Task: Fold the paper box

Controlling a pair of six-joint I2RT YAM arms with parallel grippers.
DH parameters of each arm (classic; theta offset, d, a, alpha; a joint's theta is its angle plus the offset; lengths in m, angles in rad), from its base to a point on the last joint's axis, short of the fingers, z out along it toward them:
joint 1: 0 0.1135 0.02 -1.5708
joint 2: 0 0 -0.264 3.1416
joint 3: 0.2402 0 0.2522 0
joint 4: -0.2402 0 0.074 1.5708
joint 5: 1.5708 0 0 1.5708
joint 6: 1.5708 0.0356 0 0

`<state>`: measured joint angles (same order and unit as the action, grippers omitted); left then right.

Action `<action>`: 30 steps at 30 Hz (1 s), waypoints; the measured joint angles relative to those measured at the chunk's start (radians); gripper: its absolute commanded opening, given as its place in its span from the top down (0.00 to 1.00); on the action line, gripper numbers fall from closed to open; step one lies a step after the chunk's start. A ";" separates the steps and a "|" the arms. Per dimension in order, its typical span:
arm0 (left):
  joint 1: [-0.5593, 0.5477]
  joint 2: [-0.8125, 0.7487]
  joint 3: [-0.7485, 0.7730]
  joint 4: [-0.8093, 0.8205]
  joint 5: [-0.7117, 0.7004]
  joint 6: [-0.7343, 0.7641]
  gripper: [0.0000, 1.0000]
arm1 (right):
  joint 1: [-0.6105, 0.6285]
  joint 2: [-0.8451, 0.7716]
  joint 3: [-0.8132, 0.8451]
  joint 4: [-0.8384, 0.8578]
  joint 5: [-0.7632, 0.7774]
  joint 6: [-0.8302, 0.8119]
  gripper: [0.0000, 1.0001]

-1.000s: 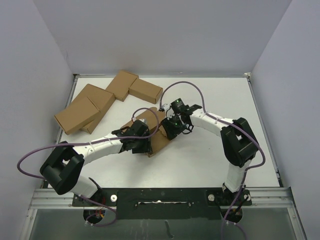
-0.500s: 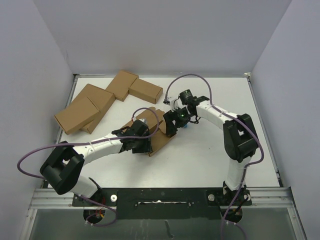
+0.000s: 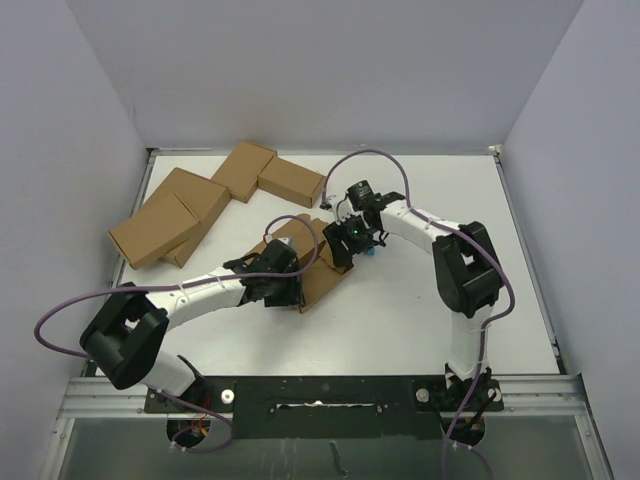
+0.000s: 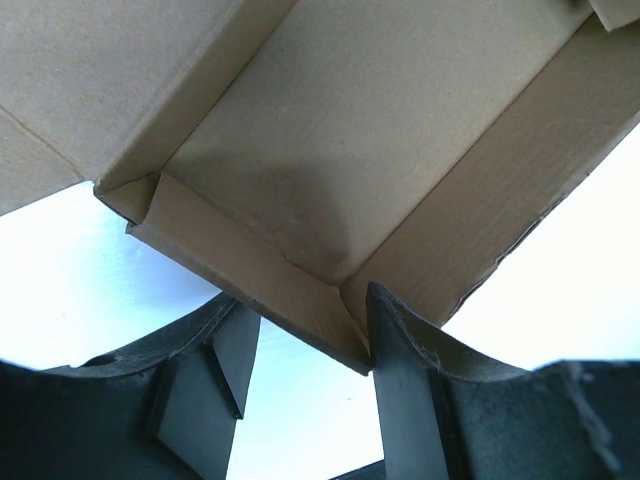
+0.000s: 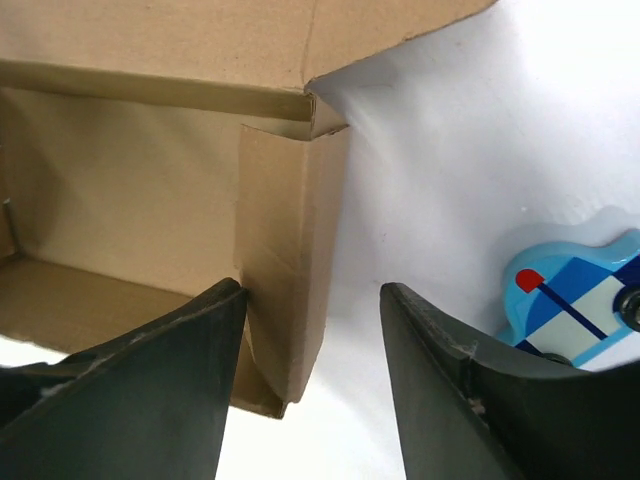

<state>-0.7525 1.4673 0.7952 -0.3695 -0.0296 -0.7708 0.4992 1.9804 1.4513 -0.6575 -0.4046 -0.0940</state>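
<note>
Wall-raising is judged in hand: on the half-formed paper box (image 3: pixel 318 283) at the middle of the table (image 3: pixel 410 325), a corner (image 4: pixel 340 325) is straddled by the half-open left gripper (image 4: pixel 310 300), grip not discernible, and an upright flap (image 5: pixel 290 230) is flanked, unheld, by the parted right gripper (image 5: pixel 312 290), by which it should next be pushed inward.

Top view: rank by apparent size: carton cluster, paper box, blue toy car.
1. carton cluster, clearly largest
2. paper box, partly covered
3. blue toy car, only a sliver shows, so its true size is unsure
</note>
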 measured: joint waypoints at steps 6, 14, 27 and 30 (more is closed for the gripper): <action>0.000 0.000 0.000 0.000 -0.001 0.000 0.55 | 0.066 0.001 -0.006 0.040 0.164 -0.022 0.92; -0.001 0.000 0.000 0.006 -0.007 0.000 0.55 | 0.134 0.003 -0.032 0.106 0.350 -0.057 1.00; -0.001 0.000 0.000 0.010 -0.016 0.000 0.55 | 0.116 -0.003 -0.061 0.121 0.358 -0.099 0.71; -0.001 0.000 0.000 0.012 -0.017 0.000 0.55 | 0.115 -0.003 -0.060 0.121 0.351 -0.105 0.67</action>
<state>-0.7532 1.4673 0.7952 -0.3573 -0.0463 -0.7704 0.6140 1.9778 1.3911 -0.5362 -0.0536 -0.1986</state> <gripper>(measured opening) 0.452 0.290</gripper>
